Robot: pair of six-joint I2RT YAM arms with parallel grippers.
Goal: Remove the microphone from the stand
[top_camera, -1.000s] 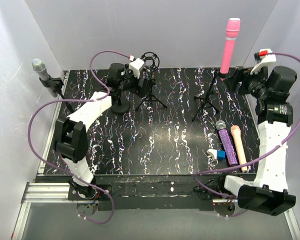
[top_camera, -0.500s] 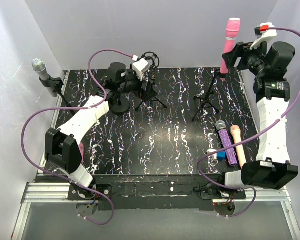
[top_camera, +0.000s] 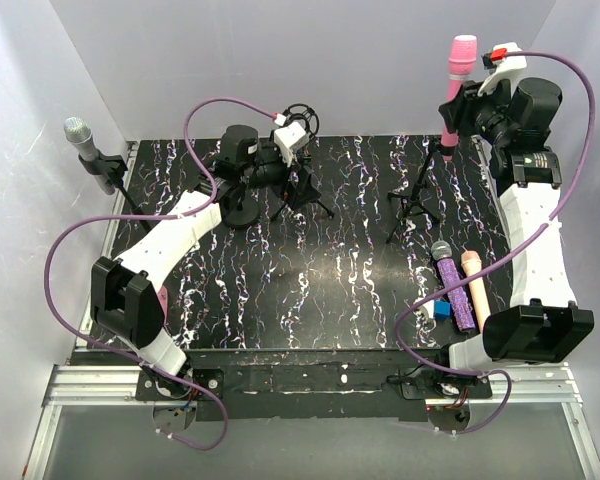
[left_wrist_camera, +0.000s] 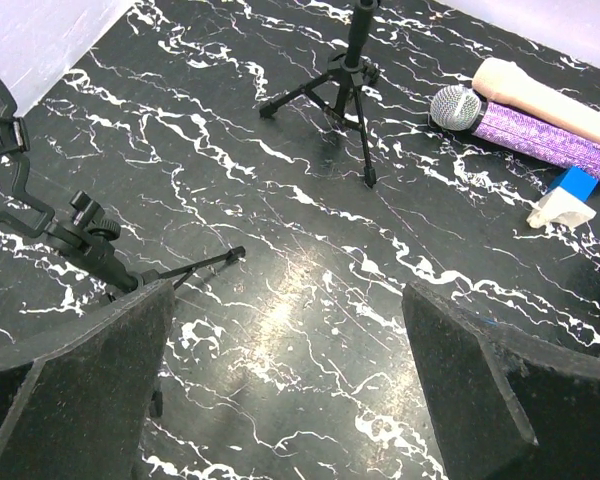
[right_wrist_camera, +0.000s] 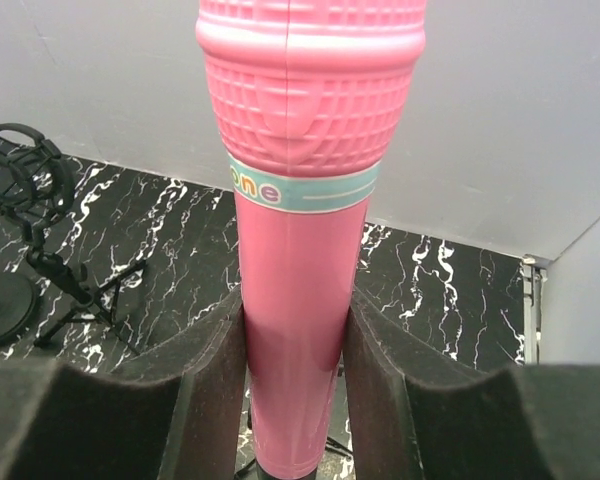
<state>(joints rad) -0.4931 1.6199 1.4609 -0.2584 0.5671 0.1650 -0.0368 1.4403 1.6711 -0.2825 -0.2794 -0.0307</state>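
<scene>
The pink microphone stands upright in its black tripod stand at the back right of the table. My right gripper is shut on it. In the right wrist view both pads press the sides of the microphone's pink handle, below its teal band, with the right gripper around the lower handle. The handle's foot still sits at the stand's top. My left gripper hovers at the back left beside the shock-mount stand. In the left wrist view the left gripper is open over bare tabletop.
A silver microphone sits on a stand at the far left edge. A round-base stand is under the left arm. A purple glitter microphone, a peach one and a blue-and-white block lie front right.
My right arm rose and swung left to the pink microphone, and its jaws closed on the handle. My left arm reached further right toward the shock-mount stand, still open.
</scene>
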